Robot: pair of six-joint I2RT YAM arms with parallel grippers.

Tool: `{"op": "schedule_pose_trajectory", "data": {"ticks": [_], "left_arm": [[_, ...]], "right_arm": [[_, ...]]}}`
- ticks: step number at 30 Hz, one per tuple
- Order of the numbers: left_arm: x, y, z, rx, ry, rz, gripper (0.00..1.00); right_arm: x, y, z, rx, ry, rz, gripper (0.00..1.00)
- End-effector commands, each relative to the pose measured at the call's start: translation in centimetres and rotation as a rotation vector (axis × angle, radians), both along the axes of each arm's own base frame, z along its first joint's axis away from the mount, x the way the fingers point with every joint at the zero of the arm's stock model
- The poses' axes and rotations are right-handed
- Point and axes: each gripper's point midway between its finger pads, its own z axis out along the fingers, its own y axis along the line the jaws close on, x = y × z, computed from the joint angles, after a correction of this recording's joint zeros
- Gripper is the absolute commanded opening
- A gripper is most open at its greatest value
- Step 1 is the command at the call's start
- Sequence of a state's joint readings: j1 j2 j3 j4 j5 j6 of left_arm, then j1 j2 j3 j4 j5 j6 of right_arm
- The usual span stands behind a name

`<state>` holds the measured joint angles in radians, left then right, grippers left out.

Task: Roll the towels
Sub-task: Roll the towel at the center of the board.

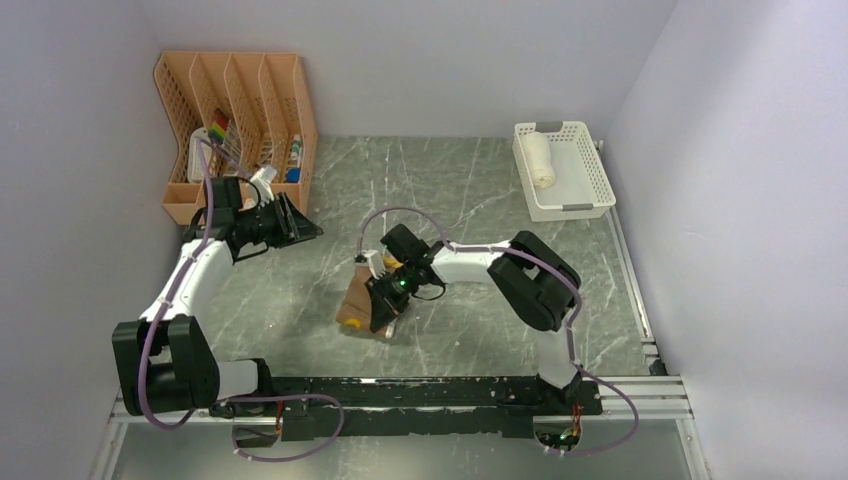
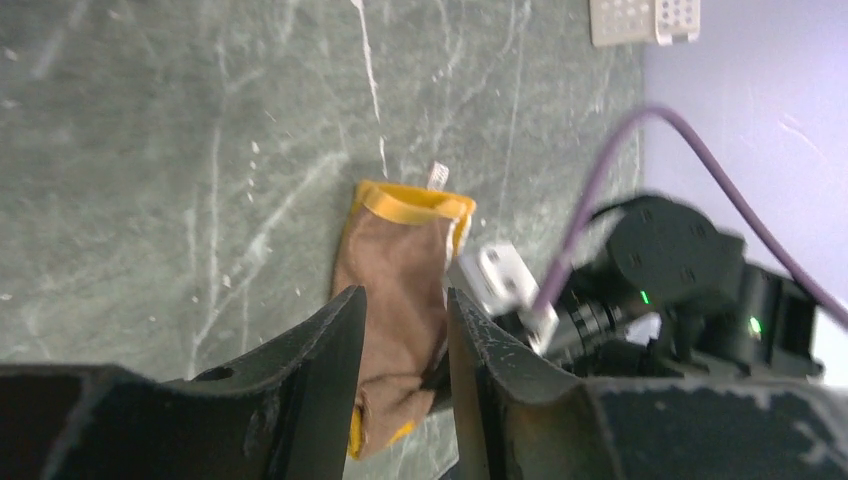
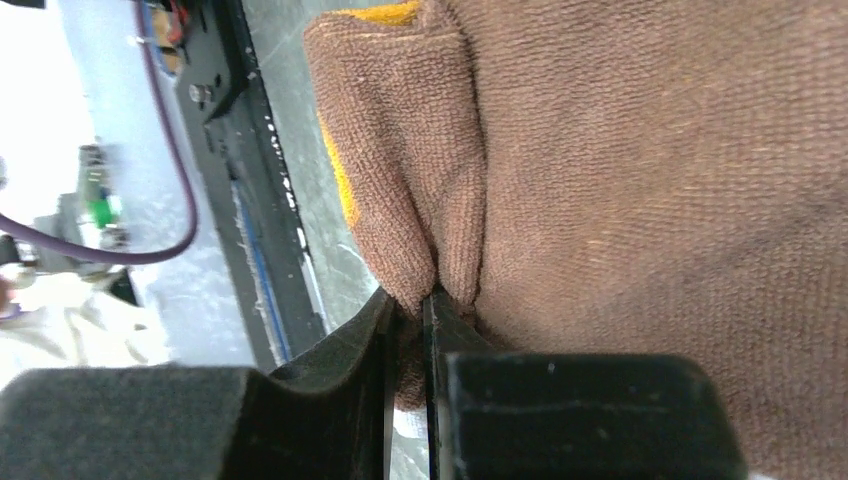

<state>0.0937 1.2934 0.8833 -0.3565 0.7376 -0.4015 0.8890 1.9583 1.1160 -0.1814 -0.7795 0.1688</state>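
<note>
A brown towel [image 1: 357,303] with a yellow edge lies folded on the grey marble table [image 1: 470,190], near the middle. My right gripper [image 1: 384,314] is shut on a fold of the brown towel [image 3: 600,180], pinching it between the fingertips [image 3: 407,300]. My left gripper [image 1: 303,230] is open and empty, held above the table to the left, apart from the towel. In the left wrist view the brown towel [image 2: 398,270] shows far below between my open left gripper [image 2: 405,297]. A rolled cream-white towel [image 1: 541,160] lies in the white mesh basket [image 1: 590,175].
An orange file organizer [image 1: 235,110] with small items stands at the back left, close behind my left gripper. The basket sits at the back right by the wall. A black rail [image 1: 400,392] runs along the near edge.
</note>
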Motion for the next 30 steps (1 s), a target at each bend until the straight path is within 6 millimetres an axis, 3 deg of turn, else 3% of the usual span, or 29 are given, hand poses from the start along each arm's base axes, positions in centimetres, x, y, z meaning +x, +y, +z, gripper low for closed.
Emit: {"op": "schedule_pose_trajectory", "data": {"ticks": [1, 9, 13, 19, 24, 30], "left_arm": [[-2.8, -1.6, 0.8, -0.074, -0.035, -0.114, 0.48], [-7.5, -3.8, -0.3, -0.24, 0.009, -0.152, 0.44], [-8.6, -4.5, -0.2, -0.283, 0.015, -0.144, 0.38], [-10.1, -7.1, -0.7, -0.342, 0.03, -0.19, 0.27], [-11.6, -10.0, -2.5, -0.343, 0.049, -0.211, 0.21], [-12.2, -10.1, -5.0, -0.374, 0.049, -0.147, 0.17]], "right_arm": [[-0.3, -0.9, -0.8, -0.04, 0.232, -0.029, 0.01], [1.7, -0.5, -1.0, -0.02, 0.431, -0.11, 0.01], [2.5, -0.4, -1.0, -0.001, 0.515, -0.142, 0.01], [2.6, -1.1, -3.0, -0.106, 0.588, -0.169, 0.01], [3.1, -1.3, -3.3, -0.12, 0.598, -0.202, 0.01], [3.7, -1.4, -2.8, -0.105, 0.611, -0.218, 0.01]]}}
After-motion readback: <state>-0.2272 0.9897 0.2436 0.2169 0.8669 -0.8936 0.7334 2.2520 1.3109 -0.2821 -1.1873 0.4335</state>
